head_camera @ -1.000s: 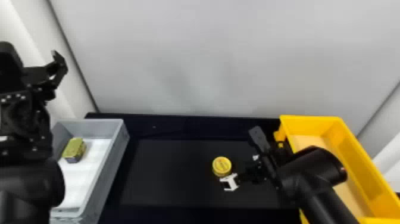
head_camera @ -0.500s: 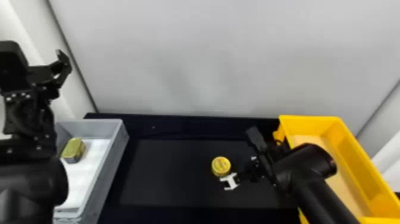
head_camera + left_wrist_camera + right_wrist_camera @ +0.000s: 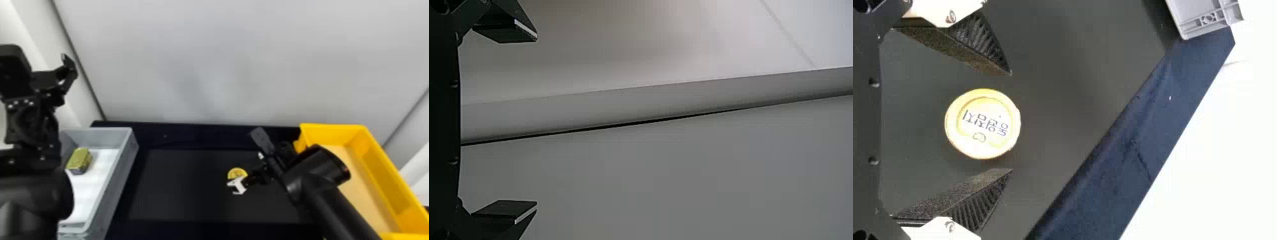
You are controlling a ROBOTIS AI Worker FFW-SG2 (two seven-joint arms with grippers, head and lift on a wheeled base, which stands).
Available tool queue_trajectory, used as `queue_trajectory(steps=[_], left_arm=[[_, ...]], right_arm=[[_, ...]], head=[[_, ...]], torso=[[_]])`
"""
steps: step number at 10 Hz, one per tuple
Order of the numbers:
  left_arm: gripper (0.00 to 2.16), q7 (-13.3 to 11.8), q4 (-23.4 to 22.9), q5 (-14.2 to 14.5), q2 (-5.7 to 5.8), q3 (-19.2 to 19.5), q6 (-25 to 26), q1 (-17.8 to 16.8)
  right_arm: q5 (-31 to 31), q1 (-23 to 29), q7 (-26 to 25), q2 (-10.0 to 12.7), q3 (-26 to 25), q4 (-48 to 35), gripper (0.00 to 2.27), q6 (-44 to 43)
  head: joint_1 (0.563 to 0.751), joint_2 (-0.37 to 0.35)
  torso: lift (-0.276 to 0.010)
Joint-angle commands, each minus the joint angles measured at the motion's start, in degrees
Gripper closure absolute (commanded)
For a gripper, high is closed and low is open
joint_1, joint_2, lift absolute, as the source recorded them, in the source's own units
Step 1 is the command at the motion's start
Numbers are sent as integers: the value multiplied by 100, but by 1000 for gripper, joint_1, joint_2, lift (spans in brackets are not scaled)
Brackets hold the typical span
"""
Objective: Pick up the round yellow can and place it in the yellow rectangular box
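Two wide-set jaws of the right gripper (image 3: pixel 1011 122) have been carried to the left and slightly toward the far side of the table (image 3: pixel 178 191). In the head view, the near part of the can (image 3: pixel 237 172) is now covered by the white finger mount (image 3: pixel 237 185), beside which it was plainly seen half a second ago. By this shift the can has been brought between the jaws, as is shown in the right wrist view, with bare table left on either side and nothing yet held. The approach may thus be judged nearly finished; how high the fingertips are held above the table cannot be told well from here.

The can is stood on the table, well to the left of the yellow box (image 3: pixel 338 134), with its round printed lid faced upward. Its central axis is pointed straight up, and no long side is offered across the table, so no particular turn of the wrist should be needed before the jaws are closed on its side wall. The left gripper (image 3: pixel 536 120) is held raised at the left, its jaws wide and empty.
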Motion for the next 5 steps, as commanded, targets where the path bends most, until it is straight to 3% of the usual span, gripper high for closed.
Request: queue_trajectory(steps=[1,5], left_arm=[[98,-5,-1,-6,-15,2,-4,2],[98,-5,-1,-6,-15,-6,-4,-7]], right_arm=[[101,106,-36,3,-15,-22,105,-53],[109,106,-62,12,-50,145,225,-88]], head=[[694,14],[694,14]], torso=[[-61],[-61]])
